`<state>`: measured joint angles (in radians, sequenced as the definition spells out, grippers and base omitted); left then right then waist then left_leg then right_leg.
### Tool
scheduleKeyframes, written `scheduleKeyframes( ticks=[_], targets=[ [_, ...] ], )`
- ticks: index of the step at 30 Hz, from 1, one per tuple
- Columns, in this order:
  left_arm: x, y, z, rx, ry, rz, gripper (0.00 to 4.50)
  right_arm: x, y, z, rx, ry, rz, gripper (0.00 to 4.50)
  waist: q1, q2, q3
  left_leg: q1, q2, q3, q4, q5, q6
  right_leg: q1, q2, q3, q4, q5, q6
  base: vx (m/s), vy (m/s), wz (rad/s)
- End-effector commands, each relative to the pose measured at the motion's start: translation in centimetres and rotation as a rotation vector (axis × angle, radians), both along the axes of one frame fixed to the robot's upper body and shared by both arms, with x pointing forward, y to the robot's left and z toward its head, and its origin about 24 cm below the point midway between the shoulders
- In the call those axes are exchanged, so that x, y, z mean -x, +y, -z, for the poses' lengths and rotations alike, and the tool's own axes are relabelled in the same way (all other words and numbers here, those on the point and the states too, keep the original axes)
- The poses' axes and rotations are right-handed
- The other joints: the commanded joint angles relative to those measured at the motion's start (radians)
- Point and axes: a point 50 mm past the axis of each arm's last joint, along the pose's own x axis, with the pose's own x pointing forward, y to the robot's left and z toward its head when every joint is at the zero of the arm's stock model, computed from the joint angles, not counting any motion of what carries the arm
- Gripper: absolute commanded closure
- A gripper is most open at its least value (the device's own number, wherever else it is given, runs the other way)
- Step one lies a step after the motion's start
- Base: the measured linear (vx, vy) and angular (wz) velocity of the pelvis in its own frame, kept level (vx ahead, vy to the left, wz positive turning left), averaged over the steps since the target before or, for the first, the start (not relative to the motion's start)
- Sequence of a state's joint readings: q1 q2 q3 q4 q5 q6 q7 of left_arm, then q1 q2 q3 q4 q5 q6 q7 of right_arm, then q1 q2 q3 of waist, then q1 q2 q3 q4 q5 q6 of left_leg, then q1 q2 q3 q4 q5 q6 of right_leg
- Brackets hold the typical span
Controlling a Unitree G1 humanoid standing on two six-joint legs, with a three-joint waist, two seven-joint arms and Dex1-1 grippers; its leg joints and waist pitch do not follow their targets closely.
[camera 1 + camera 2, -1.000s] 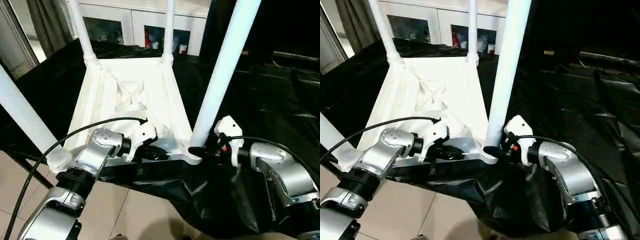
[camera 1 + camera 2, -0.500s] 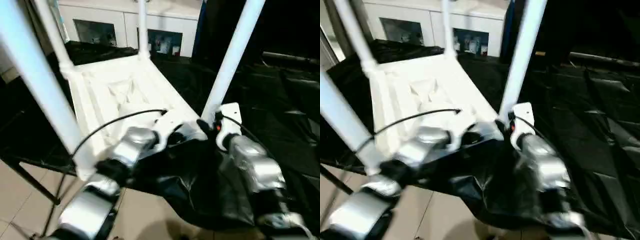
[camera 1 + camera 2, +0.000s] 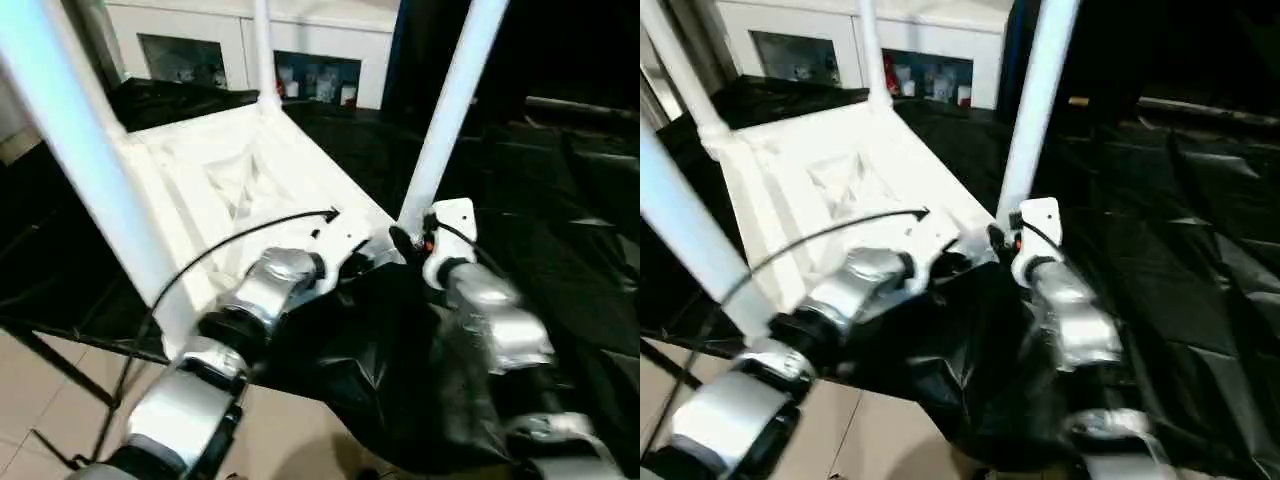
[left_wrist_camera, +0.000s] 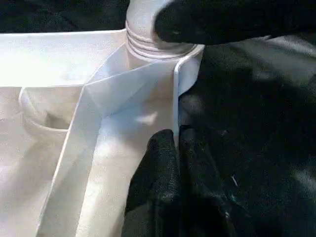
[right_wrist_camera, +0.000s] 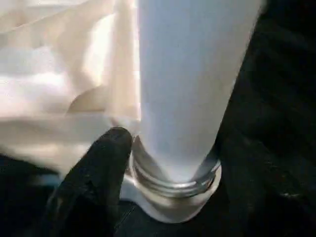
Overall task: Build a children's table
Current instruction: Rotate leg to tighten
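The children's table lies upside down, its white ribbed tabletop (image 3: 230,170) resting on a black sheet. White legs stand in its sockets: one at the near right corner (image 3: 450,110), one at the near left (image 3: 70,130), two at the far side (image 3: 262,50). My left gripper (image 4: 175,136) is shut on the tabletop's thin rim wall, close to the near right socket (image 4: 153,44). My right gripper (image 3: 403,240) stands open around the base of the near right leg (image 5: 192,74). One of its black fingers (image 5: 98,168) sits beside the threaded collar.
A black sheet (image 3: 560,220) covers the work table and hangs over its near edge. White cabinets with glass doors (image 3: 200,60) stand behind. Tiled floor (image 3: 40,400) shows at the near left.
The head views have barely moved, but the table sits differently. Both grippers remain at the tabletop's near right corner, and the table itself has visibly turned.
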<state>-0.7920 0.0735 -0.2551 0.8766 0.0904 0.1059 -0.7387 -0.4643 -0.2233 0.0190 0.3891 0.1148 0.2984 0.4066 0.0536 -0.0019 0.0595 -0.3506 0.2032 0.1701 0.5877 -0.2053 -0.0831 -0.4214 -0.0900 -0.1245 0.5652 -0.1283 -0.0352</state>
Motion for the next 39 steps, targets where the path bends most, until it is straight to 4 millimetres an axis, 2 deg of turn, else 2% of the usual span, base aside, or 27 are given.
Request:
scheduleKeyframes(
  ticks=[1, 2, 4, 5, 7, 8, 10, 14, 18, 20, 21, 24, 27, 31, 34, 39],
  targets=[
    [0.5, -0.8, -1.9, 0.085, -0.086, 0.147, 4.50, 0.8, 0.2, -0.7, 0.019, 0.012, -0.160, 1.20, 0.010, -0.009, -0.072, -0.008, 0.017, -0.001, -0.059, -0.080, 0.148, 0.080, -0.060, 0.050, -0.054, -0.238, -0.180, 0.000, 0.000, 0.00],
    [0.5, -0.8, -1.9, 0.086, -0.085, 0.152, 4.50, 0.8, 0.2, -0.8, 0.022, 0.013, -0.170, 1.20, 0.011, -0.012, -0.072, -0.010, 0.019, 0.001, -0.057, -0.072, 0.154, 0.079, -0.059, 0.053, -0.051, -0.227, -0.182, 0.000, 0.000, 0.00],
    [1.0, 0.1, -2.0, 0.106, -0.074, 0.212, 4.50, 2.1, -1.1, -1.4, 0.072, 0.035, -0.317, 0.98, 0.016, -0.010, -0.070, -0.008, 0.023, 0.001, -0.057, -0.081, 0.160, 0.079, -0.060, 0.054, -0.051, -0.230, -0.185, 0.000, 0.000, 0.00],
    [1.2, 0.6, -2.0, 0.107, -0.072, 0.231, 4.50, 2.7, -1.6, -1.6, 0.095, 0.044, -0.373, 0.95, 0.019, -0.008, -0.070, -0.004, 0.025, 0.002, -0.058, -0.092, 0.158, 0.075, -0.061, 0.055, -0.053, -0.246, -0.187, 0.000, 0.000, 0.00],
    [1.4, 0.9, -2.1, 0.107, -0.068, 0.254, 4.50, 3.2, -2.1, -1.7, 0.113, 0.055, -0.416, 0.91, 0.024, -0.010, -0.067, -0.004, 0.027, 0.003, -0.060, -0.110, 0.146, 0.074, -0.062, 0.055, -0.057, -0.284, -0.178, 0.000, 0.000, 0.00],
    [1.5, 1.3, -2.1, 0.105, -0.061, 0.276, 4.50, 3.5, -2.5, -1.9, 0.126, 0.063, -0.444, 0.70, 0.029, -0.010, -0.067, -0.002, 0.025, 0.004, -0.060, -0.118, 0.136, 0.074, -0.062, 0.054, -0.061, -0.314, -0.165, 0.000, 0.000, 0.00],
    [2.2, 2.2, -2.2, 0.104, -0.043, 0.346, 4.50, 3.8, -3.1, -2.1, 0.153, 0.067, -0.466, 0.56, 0.035, -0.008, -0.068, -0.001, 0.031, 0.001, -0.063, -0.122, 0.121, 0.072, -0.065, 0.057, -0.057, -0.327, -0.160, 0.000, 0.000, 0.00],
    [2.8, 2.9, -2.3, 0.099, -0.027, 0.391, 4.50, 3.8, -3.2, -2.3, 0.168, 0.069, -0.482, 0.51, 0.036, -0.007, -0.068, 0.001, 0.029, 0.003, -0.063, -0.130, 0.096, 0.068, -0.063, 0.058, -0.057, -0.327, -0.165, 0.000, 0.000, 0.00],
    [3.1, 3.3, -2.3, 0.096, -0.019, 0.410, 4.50, 3.8, -2.7, -2.5, 0.126, 0.067, -0.513, 0.51, 0.038, -0.010, -0.073, -0.002, 0.030, 0.001, -0.062, -0.125, 0.089, 0.073, -0.065, 0.058, -0.051, -0.306, -0.163, 0.000, 0.000, 0.00],
    [3.2, 3.3, -2.3, 0.097, -0.017, 0.412, 4.50, 3.9, -2.6, -2.5, 0.125, 0.068, -0.519, 0.51, 0.039, -0.008, -0.073, -0.001, 0.029, 0.003, -0.061, -0.114, 0.091, 0.070, -0.064, 0.059, -0.050, -0.295, -0.166, 0.000, 0.000, 0.00],
    [3.2, 3.3, -2.3, 0.096, -0.015, 0.414, 4.50, 3.9, -2.5, -2.3, 0.130, 0.074, -0.534, 0.77, 0.041, -0.011, -0.074, -0.001, 0.028, 0.004, -0.059, -0.108, 0.091, 0.071, -0.063, 0.059, -0.048, -0.291, -0.168, 0.000, 0.000, 0.00],
    [3.2, 3.3, -2.3, 0.094, -0.015, 0.415, 4.50, 3.9, -2.4, -2.0, 0.132, 0.080, -0.538, 0.90, 0.045, -0.012, -0.075, -0.004, 0.026, 0.003, -0.058, -0.098, 0.090, 0.072, -0.064, 0.059, -0.046, -0.291, -0.162, 0.000, 0.000, 0.00],
    [3.3, 3.2, -2.4, 0.094, -0.015, 0.418, 4.50, 3.9, -2.2, -1.7, 0.130, 0.086, -0.539, 1.29, 0.047, -0.013, -0.078, -0.005, 0.026, 0.003, -0.056, -0.090, 0.089, 0.073, -0.064, 0.059, -0.044, -0.290, -0.158, 0.000, 0.000, 0.00],
    [3.5, 3.2, -2.3, 0.092, -0.012, 0.422, 4.50, 4.0, -1.9, -1.3, 0.129, 0.094, -0.552, 1.39, 0.047, -0.012, -0.079, -0.005, 0.026, 0.003, -0.055, -0.080, 0.089, 0.073, -0.063, 0.059, -0.041, -0.272, -0.160, 0.000, 0.000, 0.00],
    [3.5, 3.3, -2.3, 0.090, -0.009, 0.424, 4.50, 4.1, -1.8, -1.2, 0.125, 0.097, -0.557, 1.77, 0.049, -0.011, -0.080, -0.005, 0.025, 0.004, -0.054, -0.077, 0.091, 0.073, -0.062, 0.059, -0.040, -0.267, -0.161, 0.000, 0.000, 0.00],
    [3.5, 3.3, -2.3, 0.087, -0.007, 0.424, 4.50, 4.0, -1.7, -1.0, 0.125, 0.101, -0.558, 1.91, 0.049, -0.012, -0.080, -0.005, 0.024, 0.004, -0.054, -0.082, 0.090, 0.073, -0.062, 0.059, -0.041, -0.277, -0.156, 0.000, 0.000, 0.00]
  ],
)
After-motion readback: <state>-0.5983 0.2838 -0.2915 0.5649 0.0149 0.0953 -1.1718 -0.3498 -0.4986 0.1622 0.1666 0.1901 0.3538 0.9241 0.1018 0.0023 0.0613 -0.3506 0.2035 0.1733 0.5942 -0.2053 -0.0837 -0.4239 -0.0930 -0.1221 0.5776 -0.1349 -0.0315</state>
